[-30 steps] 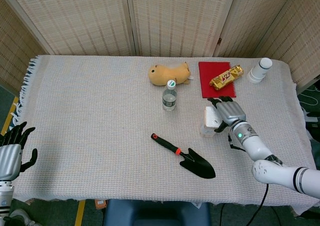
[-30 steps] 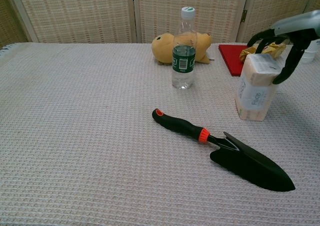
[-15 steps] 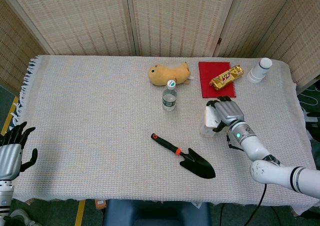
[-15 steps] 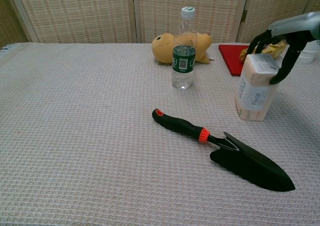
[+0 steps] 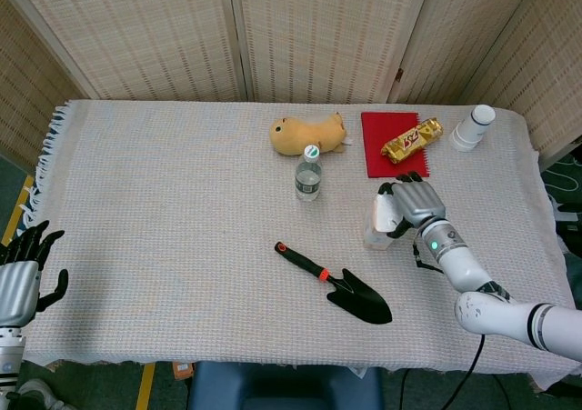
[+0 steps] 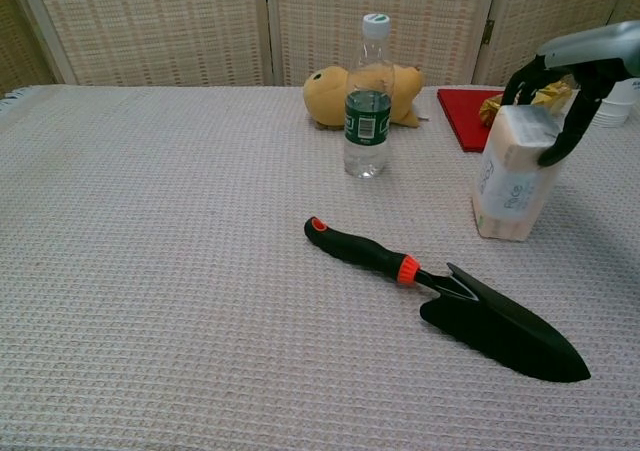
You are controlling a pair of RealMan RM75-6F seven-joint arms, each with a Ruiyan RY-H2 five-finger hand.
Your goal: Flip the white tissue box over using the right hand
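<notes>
The white tissue box (image 6: 512,183) stands on end on the woven cloth, tilted slightly, at the right of the chest view; in the head view the tissue box (image 5: 378,221) sits right of centre. My right hand (image 5: 414,205) grips its top end, dark fingers (image 6: 566,131) curled over the upper edges. In the chest view the right hand (image 6: 585,61) reaches in from the right edge. My left hand (image 5: 22,272) hangs off the table's left side, fingers spread, holding nothing.
A black trowel (image 5: 335,284) with an orange-tipped handle lies in front of the box. A water bottle (image 5: 308,174), a yellow plush toy (image 5: 307,135), a red notebook (image 5: 393,144) with a gold snack bar (image 5: 411,140), and a white cup (image 5: 473,126) stand behind.
The right hand has shifted slightly on the box top, and the box's tilt has changed a little. The left hand has not moved.
</notes>
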